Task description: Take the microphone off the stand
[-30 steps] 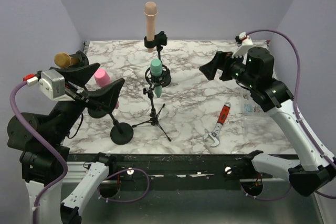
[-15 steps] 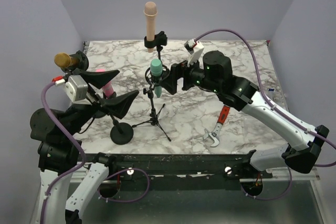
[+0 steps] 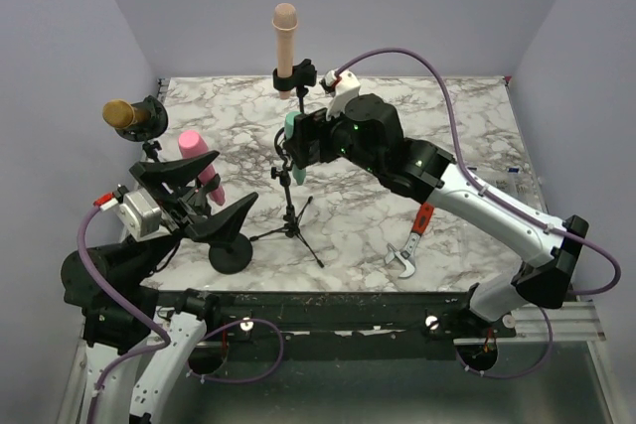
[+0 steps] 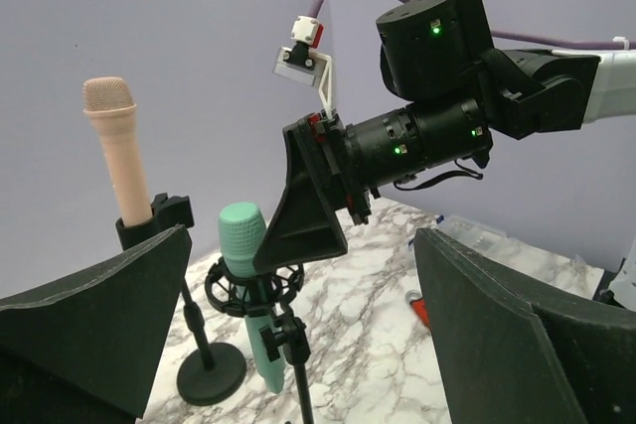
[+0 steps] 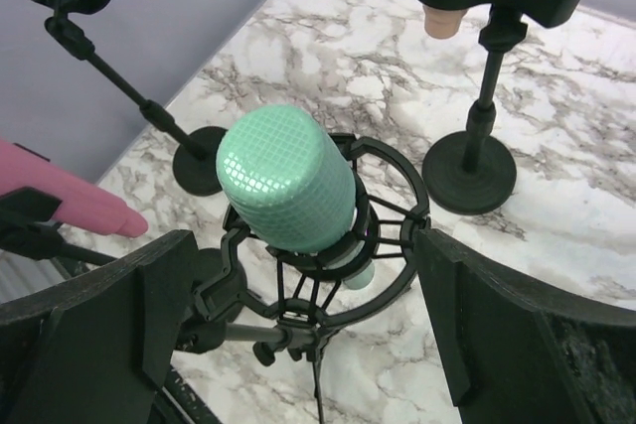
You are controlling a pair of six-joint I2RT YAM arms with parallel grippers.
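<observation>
Green microphone [image 5: 286, 178]: seated head-up in the shock mount [image 5: 402, 213] atop the tripod stand [image 3: 291, 217].
Right gripper [image 5: 298, 295]: spread wide, poised at its head, nothing grasped.
Left gripper [image 3: 214, 196]: spread wide, empty.
Technique: head to be centred, clamped, drawn out along the mount's axis.

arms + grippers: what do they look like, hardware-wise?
Both arms: black joints, white link shells, a purple cable looping to each wrist. Left gripper and right gripper have wide black triangular fingers. White camera mounts with red tags. Green LEDs on the right wrist.
</observation>
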